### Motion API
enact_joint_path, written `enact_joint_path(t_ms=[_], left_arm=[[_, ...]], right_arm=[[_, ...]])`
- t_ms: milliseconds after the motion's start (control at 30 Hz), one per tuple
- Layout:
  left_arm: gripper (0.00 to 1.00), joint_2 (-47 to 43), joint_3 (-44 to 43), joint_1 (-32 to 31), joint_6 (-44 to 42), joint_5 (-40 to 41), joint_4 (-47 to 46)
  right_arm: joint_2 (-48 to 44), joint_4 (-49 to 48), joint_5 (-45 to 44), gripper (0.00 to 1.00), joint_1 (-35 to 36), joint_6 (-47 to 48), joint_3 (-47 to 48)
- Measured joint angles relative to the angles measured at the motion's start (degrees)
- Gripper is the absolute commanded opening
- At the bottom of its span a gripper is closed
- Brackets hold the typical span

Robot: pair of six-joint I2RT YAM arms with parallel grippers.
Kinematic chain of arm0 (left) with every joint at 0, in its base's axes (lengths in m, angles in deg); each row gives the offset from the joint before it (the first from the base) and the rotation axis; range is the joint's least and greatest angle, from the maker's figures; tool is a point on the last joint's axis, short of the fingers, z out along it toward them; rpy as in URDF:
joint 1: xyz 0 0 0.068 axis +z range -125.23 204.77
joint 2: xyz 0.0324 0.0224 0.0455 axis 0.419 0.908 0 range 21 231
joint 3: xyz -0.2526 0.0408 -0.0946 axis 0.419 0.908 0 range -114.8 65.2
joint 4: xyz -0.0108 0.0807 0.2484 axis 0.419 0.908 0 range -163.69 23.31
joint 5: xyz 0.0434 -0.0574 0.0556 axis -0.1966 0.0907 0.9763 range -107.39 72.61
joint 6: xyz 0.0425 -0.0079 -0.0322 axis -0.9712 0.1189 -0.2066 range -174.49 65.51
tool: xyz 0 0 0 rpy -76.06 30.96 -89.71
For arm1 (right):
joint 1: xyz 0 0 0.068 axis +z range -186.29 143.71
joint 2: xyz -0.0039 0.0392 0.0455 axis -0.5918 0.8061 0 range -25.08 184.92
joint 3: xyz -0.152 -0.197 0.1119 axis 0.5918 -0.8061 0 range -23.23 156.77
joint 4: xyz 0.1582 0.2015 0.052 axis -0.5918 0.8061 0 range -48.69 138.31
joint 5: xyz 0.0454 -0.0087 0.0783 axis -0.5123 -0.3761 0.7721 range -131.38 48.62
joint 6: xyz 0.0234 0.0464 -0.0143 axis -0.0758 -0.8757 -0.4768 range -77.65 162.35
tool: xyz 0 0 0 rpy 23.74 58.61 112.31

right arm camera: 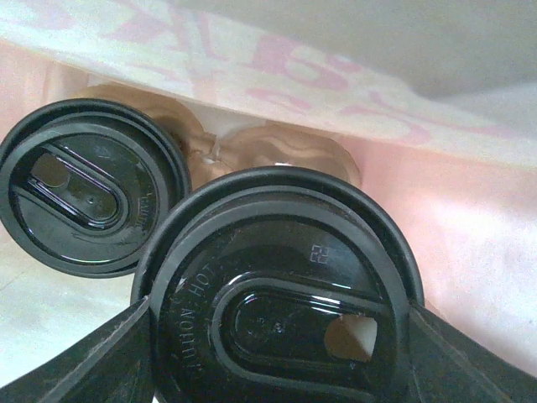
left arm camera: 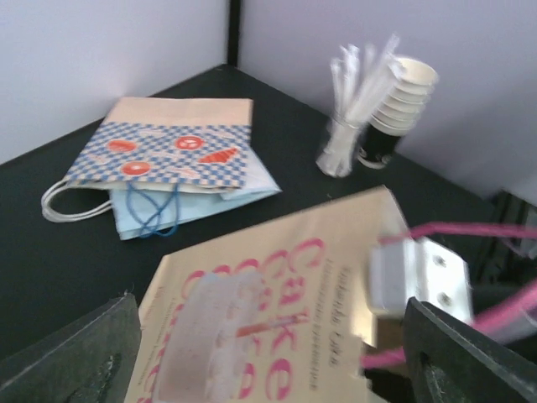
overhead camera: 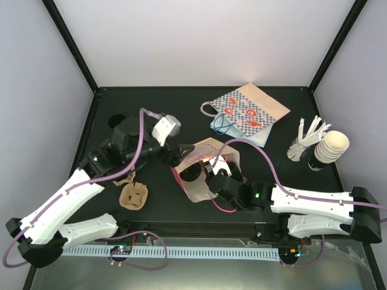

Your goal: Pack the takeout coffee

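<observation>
Right claw: mine, down inside the pink bag, fingers clamped on both sides of the takeout coffee just under its black lid.
Takeout coffee: in the bag, mid-tabletop nearer the near edge, beside a second lidded cup.
Left claw: mine, fingers wide apart, empty, over the bag's printed side.
Far edge: patterned bags lying flat.

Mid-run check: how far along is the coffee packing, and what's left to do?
Looks done: the nearer lidded cup and farther lidded cup sit in a brown carrier inside the pink bag. In hand: the right gripper is down in the bag, fingers straddling the nearer cup; gripping or released, I can't tell. The left gripper is open by the bag's side. Left: likely just withdrawing the right arm.
</observation>
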Motion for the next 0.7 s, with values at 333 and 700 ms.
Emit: enact_joint_path(t_ms=[333, 700], left_arm=[[0.99, 12.9, -6.8, 21.6, 6.4, 0.4, 5.2], [0.90, 41.1, -14.2, 29.0, 8.7, -5.7, 7.8]], right_arm=[[0.1, -1.2, 0.4, 0.47, -0.1, 0.6, 0.0], [1.0, -2.9, 1.7, 0.45, -1.1, 1.1, -0.1]])
